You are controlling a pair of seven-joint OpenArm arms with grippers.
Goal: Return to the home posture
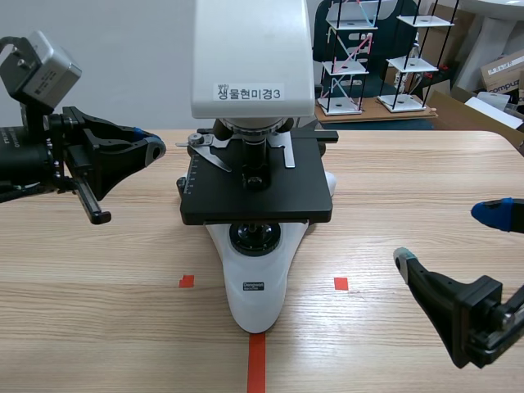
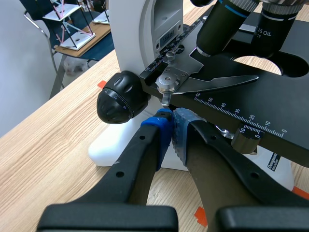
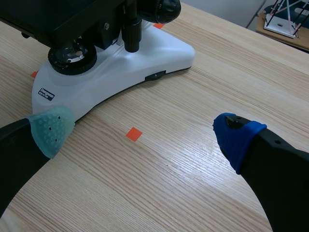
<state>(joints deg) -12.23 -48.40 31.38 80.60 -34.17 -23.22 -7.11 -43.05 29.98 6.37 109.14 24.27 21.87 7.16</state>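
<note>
The left gripper (image 2: 171,123) has its pads pressed together with nothing between them. Its tips sit just under the silver stage screw (image 2: 166,83) and beside the black focus knob (image 2: 118,99) of the microscope (image 1: 254,98). The right gripper (image 3: 142,130) stands wide open and empty, low over the bench (image 1: 393,188), with the microscope's white base (image 3: 120,67) ahead of it and apart. The left arm's retreat looks not yet made: it should draw straight back from the stage (image 2: 270,92) before lifting, lest it snag the knob. The bench is pale wood with orange-red tape marks; wire racks (image 1: 352,57) and a cardboard box (image 1: 501,72) stand beyond.
</note>
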